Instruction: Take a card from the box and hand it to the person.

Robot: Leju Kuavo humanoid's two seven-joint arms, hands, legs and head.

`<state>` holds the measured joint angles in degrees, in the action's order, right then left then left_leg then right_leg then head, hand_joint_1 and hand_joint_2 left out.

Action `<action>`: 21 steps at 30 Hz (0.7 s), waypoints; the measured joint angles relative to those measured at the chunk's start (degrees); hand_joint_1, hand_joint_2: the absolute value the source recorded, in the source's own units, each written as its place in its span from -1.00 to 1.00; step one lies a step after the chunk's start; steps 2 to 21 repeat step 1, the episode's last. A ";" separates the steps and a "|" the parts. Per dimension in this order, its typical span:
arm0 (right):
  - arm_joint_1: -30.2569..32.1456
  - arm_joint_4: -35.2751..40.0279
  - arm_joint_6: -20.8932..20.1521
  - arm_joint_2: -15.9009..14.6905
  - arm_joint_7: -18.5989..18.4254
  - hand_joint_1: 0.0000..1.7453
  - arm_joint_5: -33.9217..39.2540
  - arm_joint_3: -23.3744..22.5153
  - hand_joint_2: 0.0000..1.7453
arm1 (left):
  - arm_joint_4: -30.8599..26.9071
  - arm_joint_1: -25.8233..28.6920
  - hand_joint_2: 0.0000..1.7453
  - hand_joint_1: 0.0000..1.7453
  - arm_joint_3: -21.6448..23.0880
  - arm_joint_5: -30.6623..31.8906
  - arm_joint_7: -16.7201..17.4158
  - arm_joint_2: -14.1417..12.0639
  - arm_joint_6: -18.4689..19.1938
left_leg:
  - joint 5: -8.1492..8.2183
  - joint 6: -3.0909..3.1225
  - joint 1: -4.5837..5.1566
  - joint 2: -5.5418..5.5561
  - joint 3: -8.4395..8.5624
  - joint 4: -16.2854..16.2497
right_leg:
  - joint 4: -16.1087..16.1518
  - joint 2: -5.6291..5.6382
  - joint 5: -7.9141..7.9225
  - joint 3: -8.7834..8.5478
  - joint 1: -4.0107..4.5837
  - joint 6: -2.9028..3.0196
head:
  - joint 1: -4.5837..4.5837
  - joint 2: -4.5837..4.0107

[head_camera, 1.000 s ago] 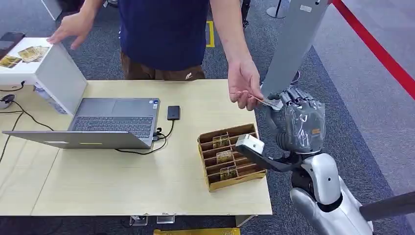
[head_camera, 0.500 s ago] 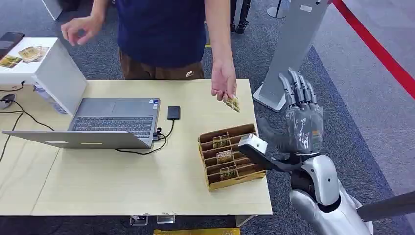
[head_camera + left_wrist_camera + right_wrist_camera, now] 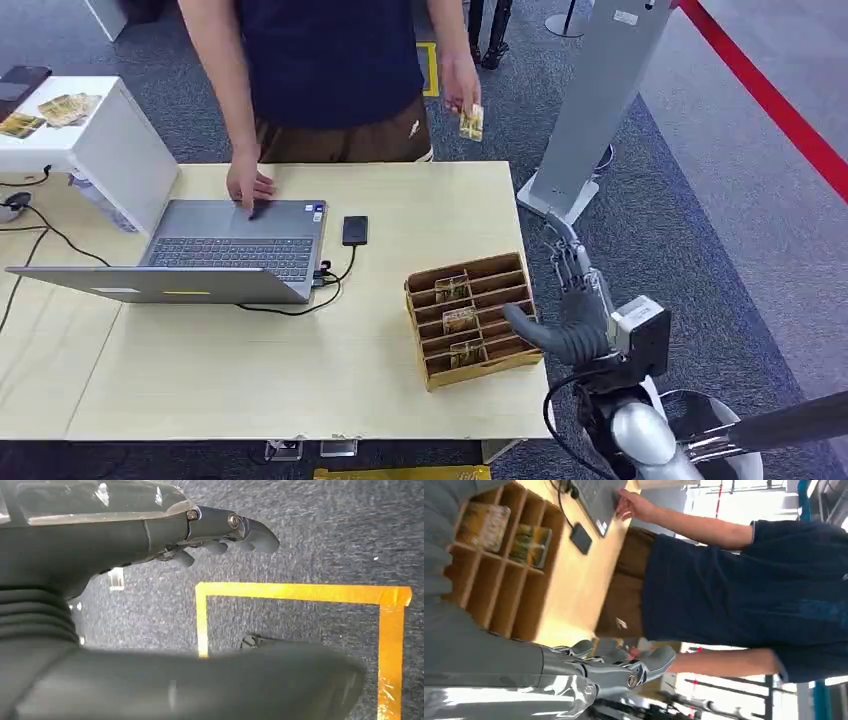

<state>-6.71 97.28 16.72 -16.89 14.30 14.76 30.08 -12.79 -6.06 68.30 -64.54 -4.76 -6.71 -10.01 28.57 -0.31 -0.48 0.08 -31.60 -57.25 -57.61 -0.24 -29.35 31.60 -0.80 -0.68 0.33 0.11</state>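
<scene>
- The card [image 3: 471, 122] is pinched in the person's hand [image 3: 460, 88], held up beyond the far edge of the desk [image 3: 250, 370] and well apart from the robot's right hand [image 3: 572, 300].
- The right hand sits off the desk's right edge, just beside the box [image 3: 470, 317], fingers stretched apart and holding nothing.
- The box stands near the desk's front right corner; its slotted compartments hold a few more cards, upright in the middle rows.
- In the left wrist view, the left hand [image 3: 220, 535] hangs above grey carpet marked with yellow tape [image 3: 300, 592]; its fingers are stretched out open with nothing in them.
- The person's other hand [image 3: 248, 186] rests on the laptop [image 3: 220, 250], which lies open toward the desk's far left.
- A small black device [image 3: 354, 230] lies just beside the laptop's right edge, joined by a cable.
</scene>
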 joint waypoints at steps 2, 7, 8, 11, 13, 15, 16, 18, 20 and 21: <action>0.17 -1.01 -0.20 0.44 0.37 -1.00 0.74 0.02 1.00 | 0.00 0.00 -1.00 -1.00 -0.04 -0.24 -0.11 0.20 -0.20 | 0.00 0.00 0.00 0.00 0.00 0.00 | 0.00 0.00 0.00 0.00 0.00 0.00 | 0.02 0.00; 0.17 -1.01 -0.20 0.44 0.37 -1.00 0.74 0.02 1.00 | 0.00 0.00 -1.00 -1.00 -0.04 -0.24 -0.11 0.20 -0.20 | 0.00 0.00 0.00 0.00 0.00 0.00 | 0.00 0.00 0.00 0.00 0.00 0.00 | 0.02 0.00; 0.17 -1.01 -0.20 0.44 0.37 -1.00 0.74 0.02 1.00 | 0.00 0.00 -1.00 -1.00 -0.04 -0.24 -0.11 0.20 -0.20 | 0.00 0.00 0.00 0.00 0.00 0.00 | 0.00 0.00 0.00 0.00 0.00 0.00 | 0.02 0.00; 0.17 -1.01 -0.20 0.44 0.37 -1.00 0.74 0.02 1.00 | 0.00 0.00 -1.00 -1.00 -0.04 -0.24 -0.11 0.20 -0.20 | 0.00 0.00 0.00 0.00 0.00 0.00 | 0.00 0.00 0.00 0.00 0.00 0.00 | 0.02 0.00; 0.17 -1.01 -0.20 0.44 0.37 -1.00 0.74 0.02 1.00 | 0.00 0.00 -1.00 -1.00 -0.04 -0.24 -0.11 0.20 -0.20 | 0.00 0.00 0.00 0.00 0.00 0.00 | 0.00 0.00 0.00 0.00 0.00 0.00 | 0.02 0.00; 0.17 -1.01 -0.20 0.44 0.37 -1.00 0.74 0.02 1.00 | 0.00 0.00 -1.00 -1.00 -0.04 -0.24 -0.11 0.20 -0.20 | 0.00 0.00 0.00 0.00 0.00 0.00 | 0.00 0.00 0.00 0.00 0.00 0.00 | 0.02 0.00; 0.17 -1.01 -0.20 0.44 0.37 -1.00 0.74 0.02 1.00 | 0.00 0.00 -1.00 -1.00 -0.04 -0.24 -0.11 0.20 -0.20 | 0.00 0.00 0.00 0.00 0.00 0.00 | 0.00 0.00 0.00 0.00 0.00 0.00 | 0.02 0.00; 0.17 -1.01 -0.20 0.44 0.37 -1.00 0.74 0.02 1.00 | 0.00 0.00 -1.00 -1.00 -0.04 -0.24 -0.11 0.20 -0.20 | 0.00 0.00 0.00 0.00 0.00 0.00 | 0.00 0.00 0.00 0.00 0.00 0.00 | 0.02 0.00; 0.17 -1.01 -0.20 0.44 0.37 -1.00 0.74 0.02 1.00 | 0.00 0.00 -1.00 -1.00 -0.04 -0.24 -0.11 0.20 -0.20 | 0.00 0.00 0.00 0.00 0.00 0.00 | 0.00 0.00 0.00 0.00 0.00 0.00 | 0.02 0.00; 0.17 -1.01 -0.20 0.44 0.37 -1.00 0.74 0.02 1.00 | 0.00 0.00 -1.00 -1.00 -0.04 -0.24 -0.11 0.20 -0.20 | 0.00 0.00 0.00 0.00 0.00 0.00 | 0.00 0.00 0.00 0.00 0.00 0.00 | 0.02 0.00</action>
